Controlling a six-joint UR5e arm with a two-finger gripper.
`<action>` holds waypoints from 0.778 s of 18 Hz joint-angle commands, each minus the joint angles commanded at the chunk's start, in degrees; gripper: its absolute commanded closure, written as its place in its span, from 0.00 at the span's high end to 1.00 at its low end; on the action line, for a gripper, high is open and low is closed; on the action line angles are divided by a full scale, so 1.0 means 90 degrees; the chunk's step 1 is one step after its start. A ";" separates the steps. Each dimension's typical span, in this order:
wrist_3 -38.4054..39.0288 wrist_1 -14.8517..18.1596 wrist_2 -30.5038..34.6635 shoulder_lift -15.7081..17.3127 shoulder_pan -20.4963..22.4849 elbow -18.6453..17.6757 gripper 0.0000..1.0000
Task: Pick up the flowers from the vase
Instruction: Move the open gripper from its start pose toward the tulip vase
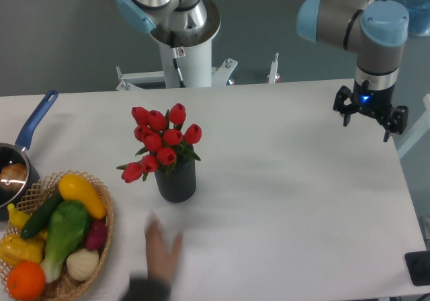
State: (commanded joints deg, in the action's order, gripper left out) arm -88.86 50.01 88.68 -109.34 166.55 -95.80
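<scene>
Risk of tipping short ribbed dark grey vase [177, 180] when lifting red tulip bunch [161, 140] at frame centre; black two-finger gripper [370, 116] spread, empty, far right.

white table [302, 200] | on it: vase [177, 180], wicker basket [101, 237], saucepan [20, 156]

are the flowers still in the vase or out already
In. The flowers stand upright in the vase, stems inside its mouth; the gripper is far off.

Robot arm [349, 9] with grey tube segments and light blue joint caps, black two-finger gripper [369, 116] showing a small blue light
</scene>
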 joint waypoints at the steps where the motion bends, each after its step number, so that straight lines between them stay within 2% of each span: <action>1: 0.0000 0.0000 0.0000 0.0000 0.0000 0.0000 1.00; 6: -0.0010 -0.0019 -0.0204 0.0000 -0.0010 -0.0078 1.00; 9: 0.0000 -0.0068 -0.0546 0.0029 0.0010 -0.0400 1.00; 11: 0.0000 -0.0068 -0.0926 0.0311 -0.0019 -0.0799 1.00; 14: -0.0020 -0.0049 -0.0996 0.0702 -0.0029 -0.1248 1.00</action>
State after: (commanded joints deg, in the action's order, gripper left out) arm -89.03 49.57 79.72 -103.02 166.29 -107.03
